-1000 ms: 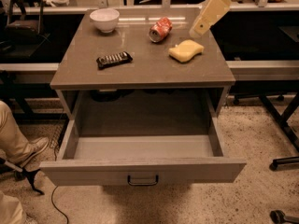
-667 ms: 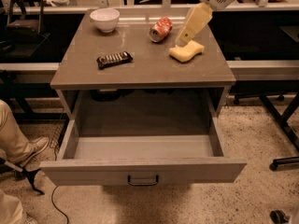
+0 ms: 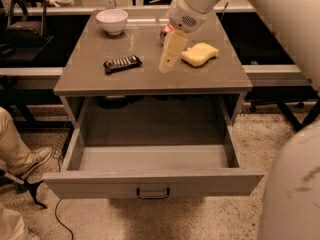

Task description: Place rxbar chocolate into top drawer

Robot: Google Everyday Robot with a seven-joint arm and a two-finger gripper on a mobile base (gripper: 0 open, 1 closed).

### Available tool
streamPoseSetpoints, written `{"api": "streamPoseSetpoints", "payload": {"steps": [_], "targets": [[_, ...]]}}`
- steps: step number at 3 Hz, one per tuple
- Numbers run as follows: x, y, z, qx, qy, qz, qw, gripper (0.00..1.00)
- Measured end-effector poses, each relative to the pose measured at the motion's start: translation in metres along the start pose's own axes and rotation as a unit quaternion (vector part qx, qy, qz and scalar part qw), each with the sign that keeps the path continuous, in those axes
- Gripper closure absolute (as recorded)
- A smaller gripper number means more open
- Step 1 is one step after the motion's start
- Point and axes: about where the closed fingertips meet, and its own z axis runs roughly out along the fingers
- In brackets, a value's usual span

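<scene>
The rxbar chocolate (image 3: 122, 63) is a dark flat bar with pale lettering, lying on the left part of the grey cabinet top (image 3: 100, 79). The top drawer (image 3: 100, 181) is pulled wide open below, its inside bare, with a dark loop handle (image 3: 153, 193) at the middle of its front. My gripper (image 3: 168, 63) hangs from the white arm over the middle of the top, to the right of the bar and apart from it, with nothing seen in it.
A white bowl (image 3: 112, 20) stands at the back left of the top. A yellow sponge (image 3: 200, 53) lies right of the gripper, and a crushed red can (image 3: 165, 32) shows partly behind the arm. A person's leg and shoe (image 3: 22, 156) are at the left on the floor.
The arm has swung from the back right of the top toward the middle and lower, past the sponge, closer to the bar. The objects have not moved.
</scene>
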Motion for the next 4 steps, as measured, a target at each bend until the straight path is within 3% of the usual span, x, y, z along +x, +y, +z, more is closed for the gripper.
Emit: {"api": "streamPoseSetpoints", "payload": {"steps": [1, 4], "targets": [[-0.012, -0.003, 0.04, -0.026, 0.001, -0.004, 0.9997, 0.0], [-0.02, -0.016, 0.118, -0.071, -0.013, 0.051, 0.9961, 0.0]]}}
